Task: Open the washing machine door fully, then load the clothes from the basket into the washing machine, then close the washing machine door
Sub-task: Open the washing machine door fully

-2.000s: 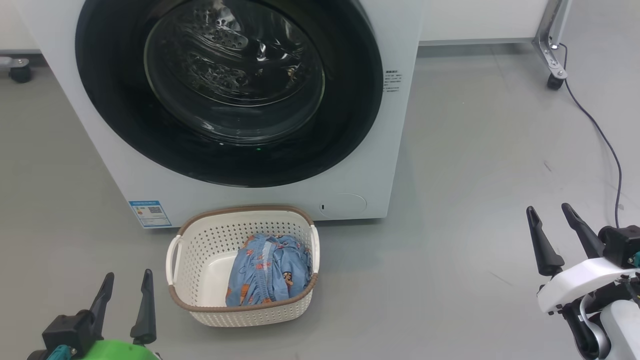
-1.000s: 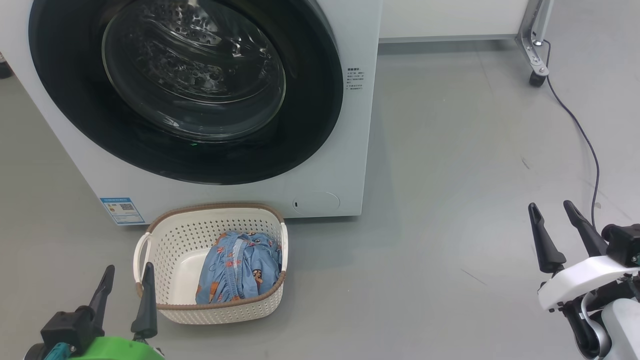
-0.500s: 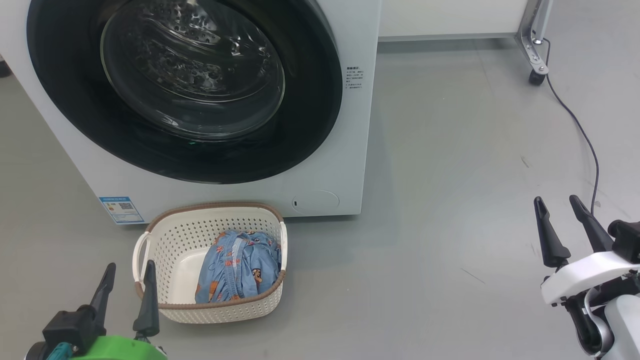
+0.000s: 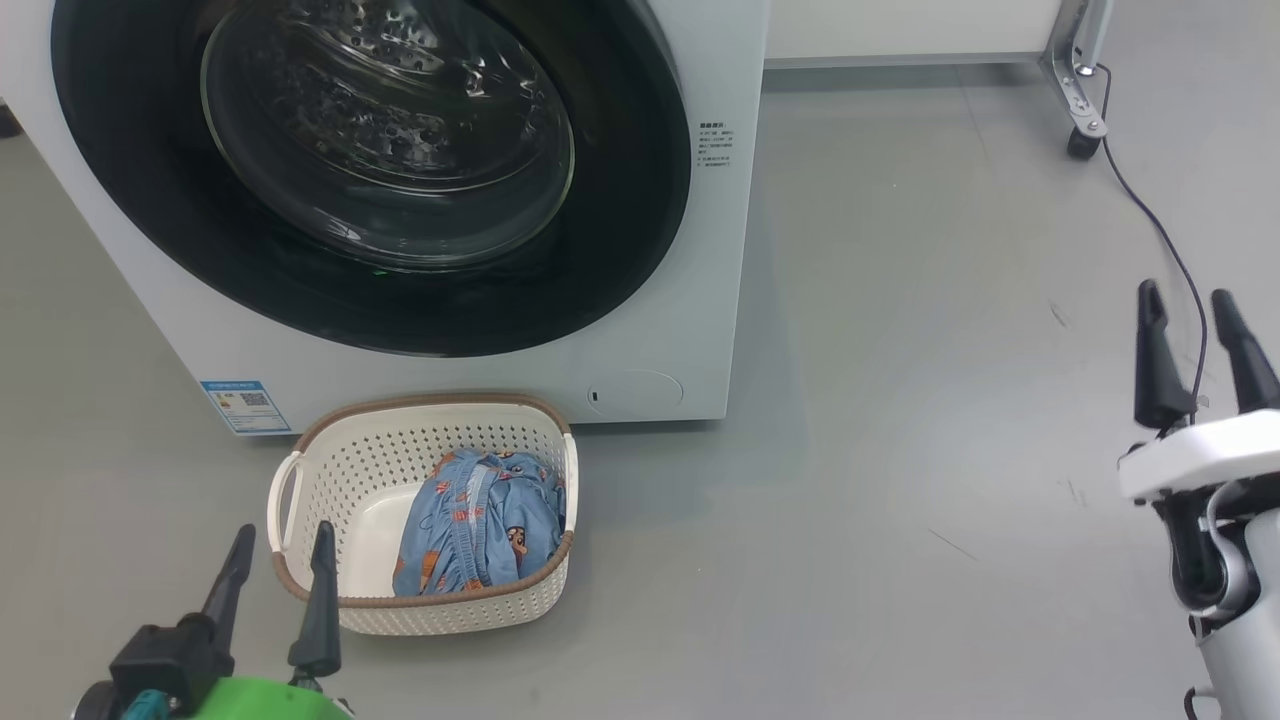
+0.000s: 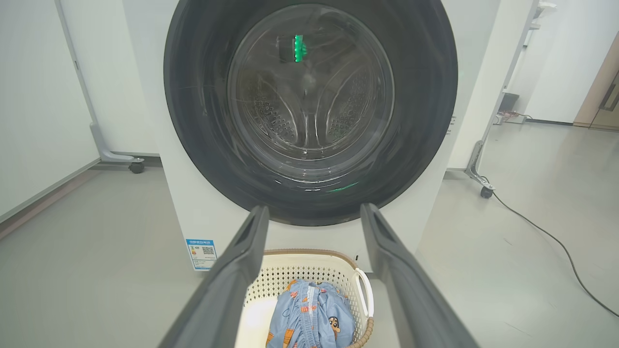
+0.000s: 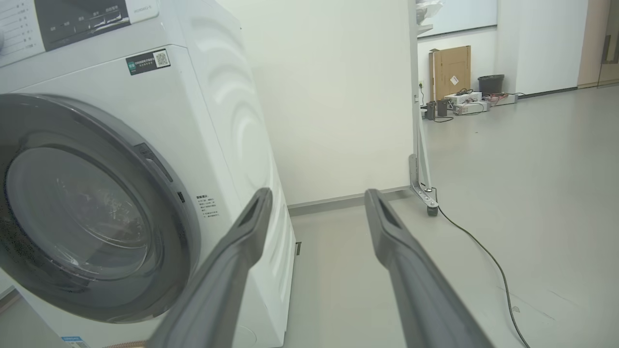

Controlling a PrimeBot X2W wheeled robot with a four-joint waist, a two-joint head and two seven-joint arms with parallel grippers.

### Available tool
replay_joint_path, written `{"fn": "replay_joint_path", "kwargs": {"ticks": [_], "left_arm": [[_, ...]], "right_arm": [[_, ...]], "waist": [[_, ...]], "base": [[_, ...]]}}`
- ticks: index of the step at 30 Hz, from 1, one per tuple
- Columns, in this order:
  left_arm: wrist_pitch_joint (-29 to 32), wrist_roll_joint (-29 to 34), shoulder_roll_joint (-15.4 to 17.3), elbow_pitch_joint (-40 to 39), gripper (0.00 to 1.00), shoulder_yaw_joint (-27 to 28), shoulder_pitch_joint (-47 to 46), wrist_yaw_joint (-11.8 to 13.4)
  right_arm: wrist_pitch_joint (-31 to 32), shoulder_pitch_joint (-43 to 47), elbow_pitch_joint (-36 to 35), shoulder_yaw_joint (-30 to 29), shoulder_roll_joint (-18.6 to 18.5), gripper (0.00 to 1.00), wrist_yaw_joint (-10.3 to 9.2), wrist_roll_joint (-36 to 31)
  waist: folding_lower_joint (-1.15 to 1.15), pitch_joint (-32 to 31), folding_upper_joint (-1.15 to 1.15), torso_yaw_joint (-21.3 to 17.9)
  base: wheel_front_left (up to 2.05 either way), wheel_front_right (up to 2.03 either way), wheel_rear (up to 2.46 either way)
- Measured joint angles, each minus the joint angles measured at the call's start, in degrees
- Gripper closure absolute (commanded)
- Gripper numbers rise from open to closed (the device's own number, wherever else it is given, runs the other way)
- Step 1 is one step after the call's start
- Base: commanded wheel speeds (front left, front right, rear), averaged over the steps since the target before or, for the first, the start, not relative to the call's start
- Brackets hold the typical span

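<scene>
Progress on the task stands at its very start, judging from how things lie: the large round washing machine door (image 4: 385, 130), with a wide glossy black rim and a bulging clear glass bowl, sits shut and flush against the big white front-loading washing machine (image 4: 720, 250), so opening, loading and closing are all left to do. The small cream-white perforated plastic basket (image 4: 430, 402) with a brown woven-look rim stands on the grey floor (image 4: 900, 400) just in front of the machine, below the door. The light blue printed clothes (image 4: 480, 520) lie bunched in its right half, untouched. The left gripper (image 4: 284, 530), on a green-cased wrist, hovers just beside the basket's near left corner, its two dark fingers spread wide, grasping nothing. The right gripper (image 4: 1184, 292) hangs well apart to the right of the machine over bare floor, likewise spread wide and empty. Its wrist view looks towards the door's right edge, where a handle recess (image 6: 154, 163) seems to sit.
</scene>
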Motion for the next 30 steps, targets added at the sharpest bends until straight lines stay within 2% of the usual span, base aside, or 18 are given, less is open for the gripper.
{"fn": "replay_joint_path", "kwargs": {"ticks": [6, 10, 18, 23, 28, 29, 30], "left_arm": [[0.0, 1.1, -0.8, -0.1, 0.0, -1.7, 0.6, -0.4], [0.0, 1.6, -1.1, -0.2, 0.0, -2.1, 0.6, -0.5], [0.0, 1.9, -1.6, -1.2, 0.0, -2.7, 0.5, -0.5], [0.0, 2.0, -2.2, -1.7, 0.0, -3.4, 0.4, -0.7], [0.0, 2.6, -2.6, -2.3, 0.0, -4.2, -0.2, -0.7], [0.0, 2.9, -2.6, -2.4, 0.0, -4.4, -0.5, -0.7], [0.0, 3.0, -2.7, -2.5, 0.0, -4.5, -0.8, -0.7]], "right_arm": [[0.0, -2.7, -0.2, -4.1, 2.0, 0.0, 0.49, 7.7], [0.2, -5.2, 0.0, -7.1, 5.0, 0.0, 0.64, 15.3], [5.0, -10.3, 1.0, -13.0, 8.9, 0.0, 0.93, 29.6], [8.9, -13.3, 2.4, -16.4, 9.9, 0.0, 0.89, 37.0], [12.9, -16.6, 3.7, -18.9, 9.7, 0.0, -1.13, 41.9], [13.7, -17.3, 3.9, -19.4, 9.6, 0.15, -1.53, 42.7], [14.5, -18.0, 4.2, -19.7, 9.4, 0.56, -2.02, 43.5]], "waist": [[0.0, 0.8, 0.0, 0.7], [0.0, 1.4, 0.0, 1.2], [0.0, 3.3, 0.0, 1.9], [0.0, 4.9, 0.0, 2.3], [0.0, 6.9, 0.0, 2.7], [0.0, 7.3, 0.0, 2.8], [0.0, 7.7, 0.0, 3.0]], "base": [[0.0, 0.0, 0.0], [0.0, 0.0, 0.0], [0.0, 0.0, 0.0], [0.0, 0.0, 0.0], [0.0, 0.0, 0.0], [0.0, 0.0, 0.0], [0.0, 0.0, 0.0]]}}
